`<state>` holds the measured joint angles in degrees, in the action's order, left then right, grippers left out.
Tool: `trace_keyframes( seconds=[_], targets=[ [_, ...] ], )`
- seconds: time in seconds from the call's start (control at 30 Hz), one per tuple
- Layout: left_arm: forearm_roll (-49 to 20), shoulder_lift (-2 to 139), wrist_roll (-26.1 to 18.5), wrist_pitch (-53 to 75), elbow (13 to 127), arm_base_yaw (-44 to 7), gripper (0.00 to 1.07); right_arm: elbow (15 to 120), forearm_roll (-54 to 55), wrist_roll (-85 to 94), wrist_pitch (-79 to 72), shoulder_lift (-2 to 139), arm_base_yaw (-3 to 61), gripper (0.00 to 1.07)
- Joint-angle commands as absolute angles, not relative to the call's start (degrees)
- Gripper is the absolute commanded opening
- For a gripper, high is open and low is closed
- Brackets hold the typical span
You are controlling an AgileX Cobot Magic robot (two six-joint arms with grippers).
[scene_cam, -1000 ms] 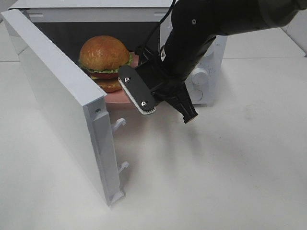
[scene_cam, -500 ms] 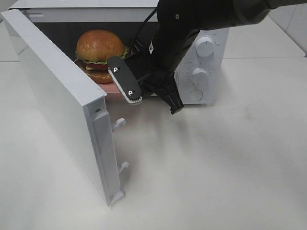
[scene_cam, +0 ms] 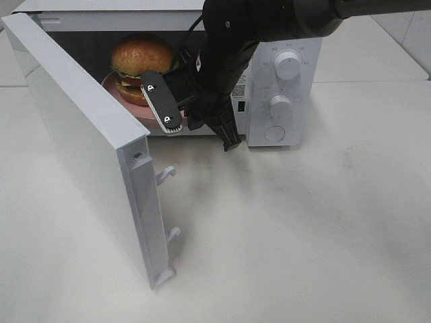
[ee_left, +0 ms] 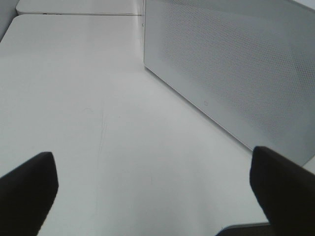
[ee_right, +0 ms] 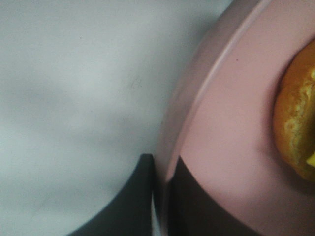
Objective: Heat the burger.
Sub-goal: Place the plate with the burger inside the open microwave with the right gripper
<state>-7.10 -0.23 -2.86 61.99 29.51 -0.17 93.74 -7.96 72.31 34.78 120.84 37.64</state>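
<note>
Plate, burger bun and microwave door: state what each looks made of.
Plate: smooth pink plastic or glazed ceramic with a soft sheen; cannot tell which. Burger bun: glossy, evenly coloured crust, possibly a plastic replica. Microwave door: matte white, likely painted metal or plastic, with a fine dotted screen in the left wrist view.

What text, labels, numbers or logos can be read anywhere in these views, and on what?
Nothing reads clearly.
Markings around the microwave's upper knob and lower knob: too small.
Sticker on the microwave's front: blurred.
Two round white logos on the arm's dark flat piece: a curl, no legible letter.
</note>
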Motion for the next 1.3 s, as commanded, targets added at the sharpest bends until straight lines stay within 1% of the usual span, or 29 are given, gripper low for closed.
trace_keyframes(
  seconds=[0.03, 0.37, 0.8, 1.3],
  targets=[
    [-7.51, -1.15, -2.64, 61.42, 29.56, -0.17, 0.98, 95.8, -10.83, 68.7, 34.43, 121.07, 36.5, 0.0],
    [-7.51, -1.15, -2.64, 61.42, 29.56, -0.17, 0.98, 102.39, -11.75, 65.2, 36.21, 125.31, 36.5, 0.0],
    [-7.51, -1.15, -2.64, 61.42, 29.56, -0.17, 0.98, 109.78, -11.8, 64.8, 37.01, 130.46, 36.5, 0.0],
    [-7.51, -1.15, -2.64, 61.42, 29.56, -0.17, 0.98, 115.91, -12.32, 63.54, 35.64, 135.22, 36.5, 0.01]
  ],
)
